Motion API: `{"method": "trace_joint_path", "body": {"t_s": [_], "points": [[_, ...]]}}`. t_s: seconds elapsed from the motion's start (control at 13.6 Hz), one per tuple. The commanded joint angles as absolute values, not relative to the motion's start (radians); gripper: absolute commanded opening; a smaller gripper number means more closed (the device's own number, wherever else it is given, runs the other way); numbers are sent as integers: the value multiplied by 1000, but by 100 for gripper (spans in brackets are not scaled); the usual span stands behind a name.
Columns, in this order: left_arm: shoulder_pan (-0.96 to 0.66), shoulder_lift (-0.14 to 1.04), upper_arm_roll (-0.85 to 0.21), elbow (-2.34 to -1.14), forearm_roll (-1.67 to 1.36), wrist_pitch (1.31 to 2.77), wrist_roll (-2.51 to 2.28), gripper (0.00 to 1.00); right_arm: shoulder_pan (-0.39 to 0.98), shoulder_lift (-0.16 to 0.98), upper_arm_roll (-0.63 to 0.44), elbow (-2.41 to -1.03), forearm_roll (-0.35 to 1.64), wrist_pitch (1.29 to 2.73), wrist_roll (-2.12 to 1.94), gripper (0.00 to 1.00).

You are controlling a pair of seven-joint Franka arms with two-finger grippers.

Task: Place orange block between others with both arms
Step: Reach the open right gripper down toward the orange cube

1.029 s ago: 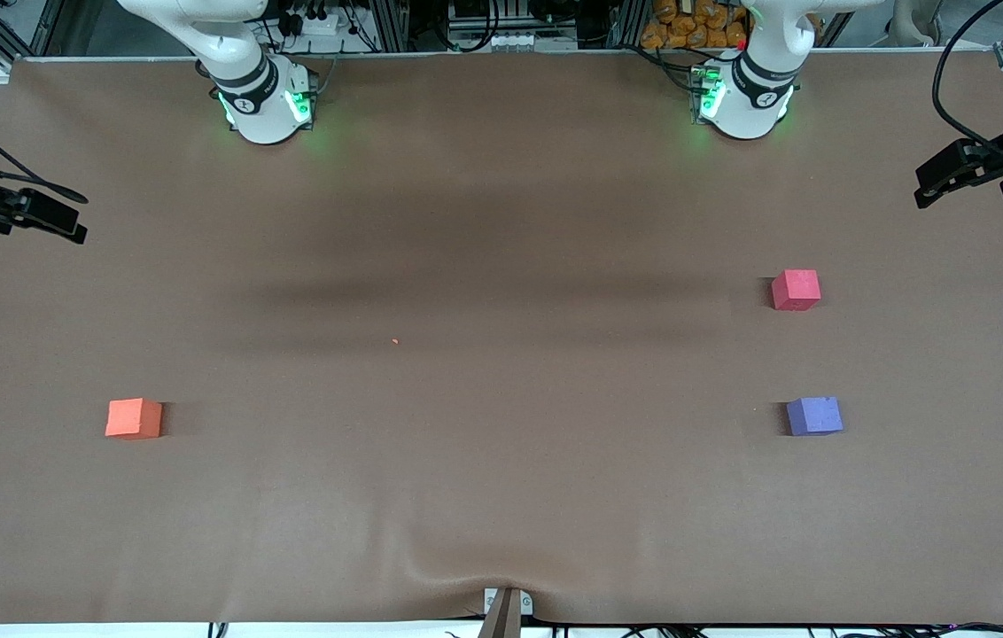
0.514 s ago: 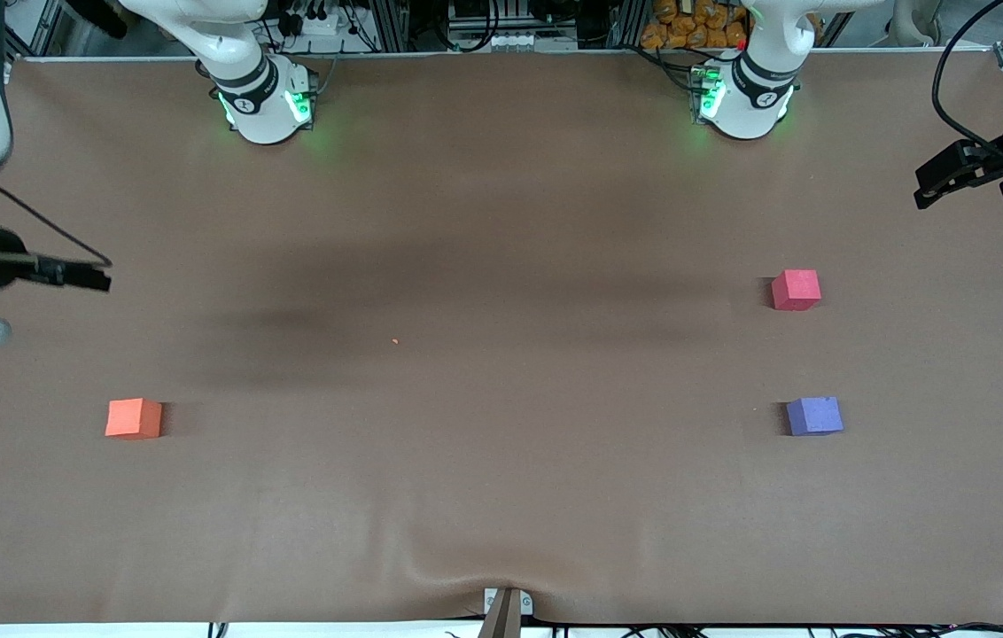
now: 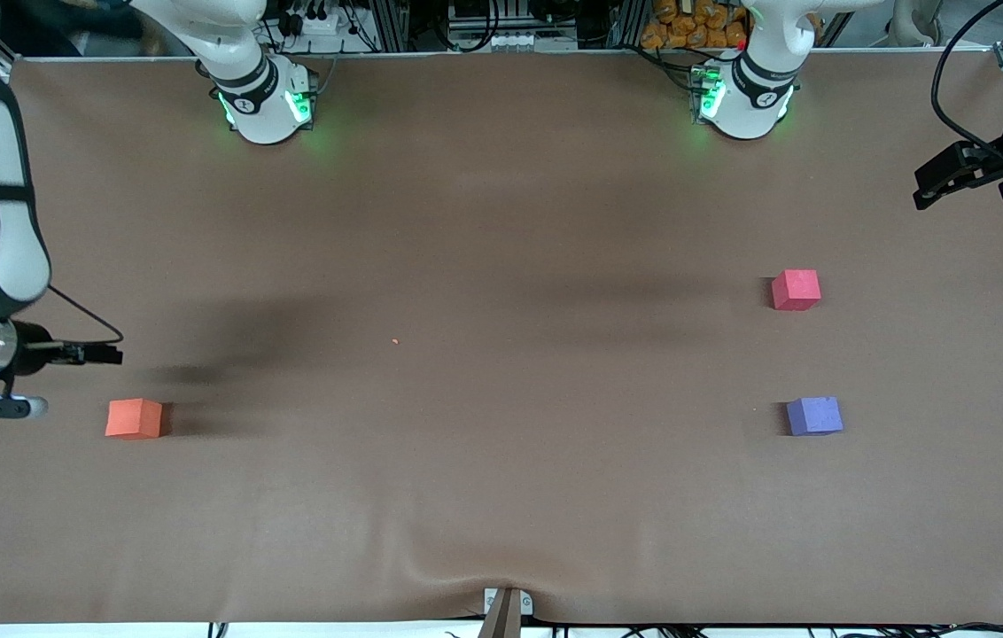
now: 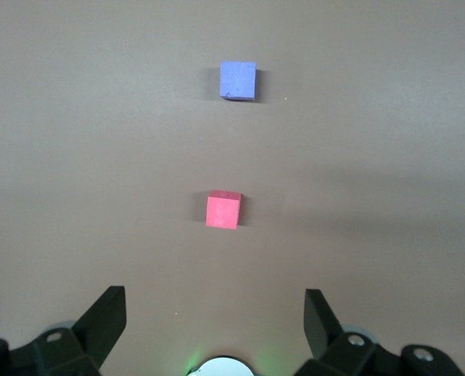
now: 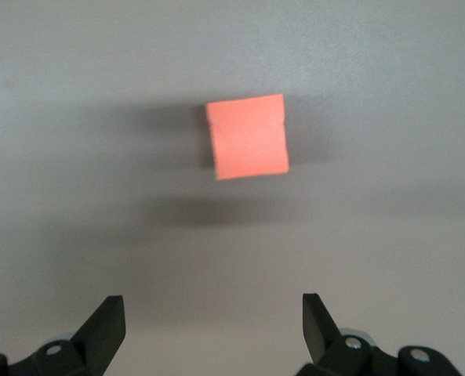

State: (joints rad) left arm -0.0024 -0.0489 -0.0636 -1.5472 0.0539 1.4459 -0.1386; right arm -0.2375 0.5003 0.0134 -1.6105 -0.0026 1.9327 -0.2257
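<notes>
Plainly, the matte, foam-like orange block (image 3: 134, 418) sits on the brown cloth-covered table (image 3: 501, 221) toward the right arm's end, well apart from the red-pink cube (image 3: 796, 290) and purple-blue cube (image 3: 814, 416); right gripper (image 5: 213, 325) hovers near it, jaws spread; left gripper (image 4: 216, 319), partly cut off, waits, jaws spread

Right claw (image 5: 212, 329) is hanging over the brown surface (image 5: 389, 227) with its two black fingers (image 5: 107, 321) spread wide, nothing between them. The orange block (image 5: 248, 135) sits flat ahead of the claw, well apart, roughly centred on the gap.
</notes>
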Motion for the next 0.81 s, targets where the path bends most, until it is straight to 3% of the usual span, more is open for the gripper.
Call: {"method": "trace_joint_path", "body": {"t_s": [0.0, 0.73], "points": [[3, -44, -69, -1532, 63, 1434, -127, 100, -258, 593, 28, -1583, -9, 2012, -323, 100], [5, -43, -71, -1529, 63, 1436, -126, 100, -225, 716, 28, -1574, -117, 2304, -445, 100]]}}
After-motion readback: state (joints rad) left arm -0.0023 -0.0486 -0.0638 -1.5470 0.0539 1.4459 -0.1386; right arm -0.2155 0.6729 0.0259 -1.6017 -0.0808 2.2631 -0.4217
